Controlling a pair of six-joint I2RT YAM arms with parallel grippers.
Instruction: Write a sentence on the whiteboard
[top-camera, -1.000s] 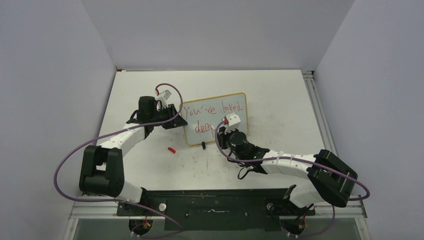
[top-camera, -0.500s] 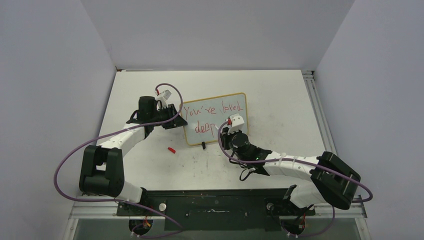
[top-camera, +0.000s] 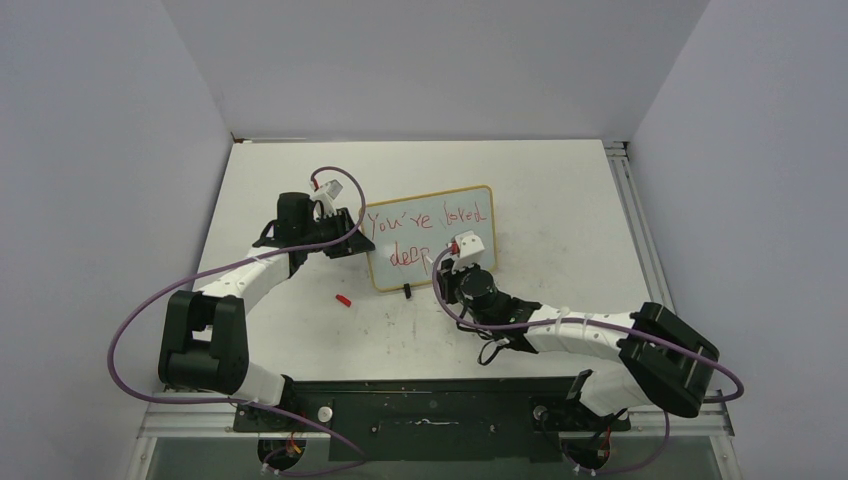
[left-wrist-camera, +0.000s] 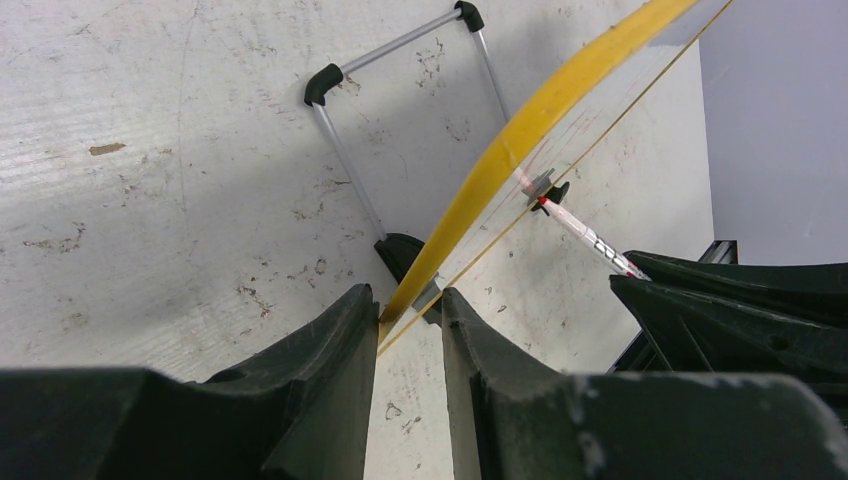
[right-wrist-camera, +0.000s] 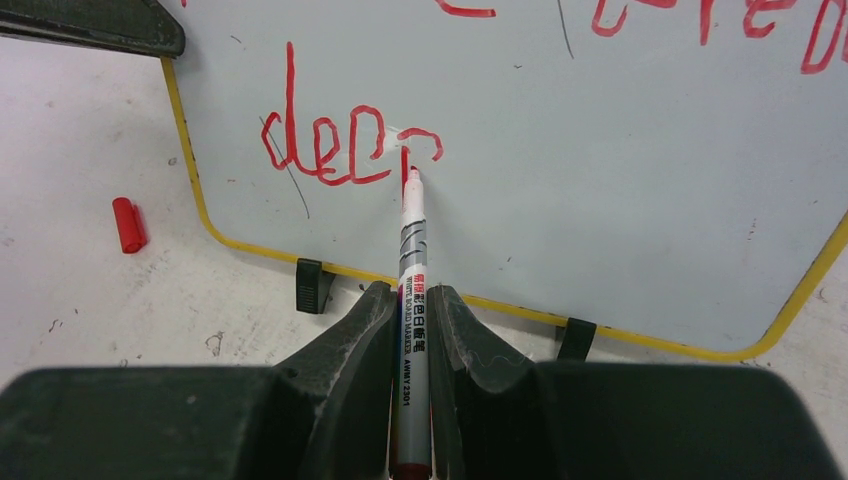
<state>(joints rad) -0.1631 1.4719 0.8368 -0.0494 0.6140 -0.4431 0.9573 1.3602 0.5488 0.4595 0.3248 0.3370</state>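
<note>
The whiteboard (top-camera: 440, 237) stands tilted in the middle of the table, white with a yellow-tan frame (left-wrist-camera: 540, 110). The sentence (top-camera: 428, 218) is in red: "You're loved" on the top line and "deep" (right-wrist-camera: 340, 150) below it. My left gripper (top-camera: 352, 232) is shut on the board's left edge, and the frame sits between its jaws in the left wrist view (left-wrist-camera: 410, 298). My right gripper (right-wrist-camera: 412, 292) is shut on a red whiteboard marker (right-wrist-camera: 411, 240), whose tip touches the stem of the "p". In the top view the right gripper (top-camera: 446, 263) is at the board's lower right part.
The marker's red cap (top-camera: 343, 299) lies on the table below the board's left corner, also in the right wrist view (right-wrist-camera: 127, 224). Black feet (right-wrist-camera: 311, 285) and a metal wire stand (left-wrist-camera: 345, 150) prop the board. A rail (top-camera: 628, 215) runs along the table's right edge.
My right gripper has shifted slightly toward the front with the marker, working on the last letter of "deep". The left arm and the board have not moved.
</note>
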